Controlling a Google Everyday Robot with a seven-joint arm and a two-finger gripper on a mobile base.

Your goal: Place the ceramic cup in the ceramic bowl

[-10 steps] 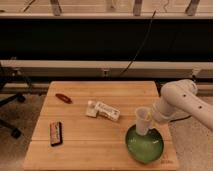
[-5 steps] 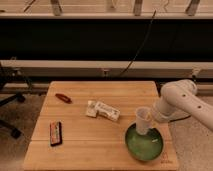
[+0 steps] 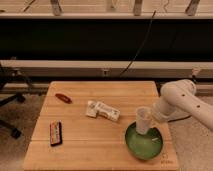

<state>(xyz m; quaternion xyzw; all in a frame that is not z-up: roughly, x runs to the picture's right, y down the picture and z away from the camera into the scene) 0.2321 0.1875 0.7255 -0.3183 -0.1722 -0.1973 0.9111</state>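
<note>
The whitish ceramic cup stands upright over the back part of the green ceramic bowl, its base at the bowl's far rim. The bowl sits at the front right corner of the wooden table. My gripper reaches in from the right at the end of the white arm and is shut on the cup's right side. I cannot tell whether the cup's base touches the bowl.
A flat white box lies mid-table, left of the cup. A small red object lies at the back left and a dark rectangular object at the front left. A black cable hangs behind the table.
</note>
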